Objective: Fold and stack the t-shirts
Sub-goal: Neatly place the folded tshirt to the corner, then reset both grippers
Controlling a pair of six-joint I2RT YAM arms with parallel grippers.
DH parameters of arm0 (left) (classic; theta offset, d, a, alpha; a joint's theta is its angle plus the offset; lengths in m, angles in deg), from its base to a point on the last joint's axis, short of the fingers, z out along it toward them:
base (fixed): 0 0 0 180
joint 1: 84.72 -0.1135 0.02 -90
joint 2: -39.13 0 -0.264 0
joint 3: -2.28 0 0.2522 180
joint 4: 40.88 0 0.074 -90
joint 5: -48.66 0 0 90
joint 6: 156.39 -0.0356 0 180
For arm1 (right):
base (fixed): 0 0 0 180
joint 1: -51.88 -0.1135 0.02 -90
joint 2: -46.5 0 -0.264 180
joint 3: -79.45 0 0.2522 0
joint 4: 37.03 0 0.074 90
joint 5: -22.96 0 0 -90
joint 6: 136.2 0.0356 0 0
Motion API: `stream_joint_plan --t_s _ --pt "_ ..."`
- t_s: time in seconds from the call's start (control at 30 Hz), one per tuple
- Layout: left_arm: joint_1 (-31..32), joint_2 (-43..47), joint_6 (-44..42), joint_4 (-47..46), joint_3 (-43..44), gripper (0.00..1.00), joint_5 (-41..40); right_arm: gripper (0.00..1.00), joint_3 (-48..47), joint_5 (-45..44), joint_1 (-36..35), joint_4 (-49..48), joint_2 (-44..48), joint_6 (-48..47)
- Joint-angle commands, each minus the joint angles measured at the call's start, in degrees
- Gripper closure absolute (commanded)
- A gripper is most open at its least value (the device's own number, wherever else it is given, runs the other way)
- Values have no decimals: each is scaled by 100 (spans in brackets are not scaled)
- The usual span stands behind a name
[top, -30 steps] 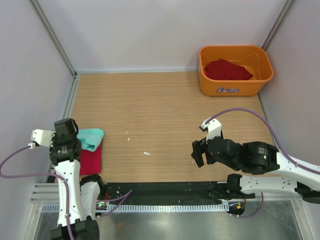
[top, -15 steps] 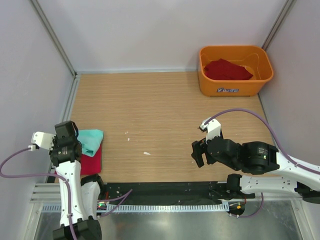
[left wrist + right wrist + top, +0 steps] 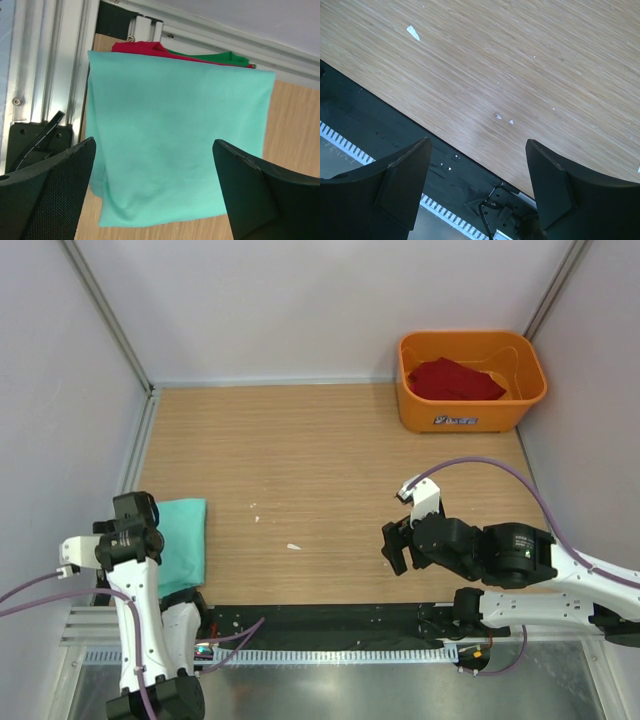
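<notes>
left jaws wide | right jaws wide (both empty) | mint-green t-shirt [image 3: 175, 145] atop red t-shirt [image 3: 144, 48]

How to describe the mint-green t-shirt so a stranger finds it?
Go to the near-left corner of the wooden table. The mint-green t-shirt lies folded on top of a stack there. Only it is pale: beneath it show a red shirt and a dark green cloth.

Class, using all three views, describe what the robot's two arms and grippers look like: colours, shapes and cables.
The left arm and right arm have white links joined by black cylindrical joints. A thin purple cable runs along each. The left gripper and right gripper each have two broad, matt black, wedge-shaped fingers.
</notes>
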Motion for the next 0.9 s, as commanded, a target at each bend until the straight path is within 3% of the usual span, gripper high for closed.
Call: stream_joint_plan --t_s 0.0,0.1,0.13,0.23,0.33,0.43,0.53,0.57,0.63,0.73,0.87 --pt "-40 -62 121 32 596 0 -268 18 -89 -12 12 -258 -62 -96" --pt "-31 -299 -711 -706 800 0 239 18 -28 -3 3 -328 -89 -61" --pt "-14 -517 -855 -908 800 0 807 17 -1 23 3 -441 -80 -35" --pt "415 -870 -927 -1314 774 0 1269 17 95 102 12 -766 -124 -26" --pt "1714 -1213 -786 -1648 861 0 1051 14 157 137 21 -969 -273 26" --pt "3810 -1713 -707 -2078 1072 0 822 11 481 234 82 -1259 -335 237" --pt "5045 -2346 -584 -2264 1318 0 638 9 1052 453 249 -1681 -20 693" --pt "5823 -2478 -558 -2403 1458 0 602 9 1202 480 302 -1786 225 973" --pt "6809 -2812 -680 -2833 1468 0 768 7 1676 489 451 -1971 481 1404" --pt "7848 -2936 -873 -3975 1197 0 1277 5 2396 358 530 -2173 1227 2371" --pt "8546 -2402 -761 -5364 363 1 1866 1 3354 138 539 -2306 2580 3803"
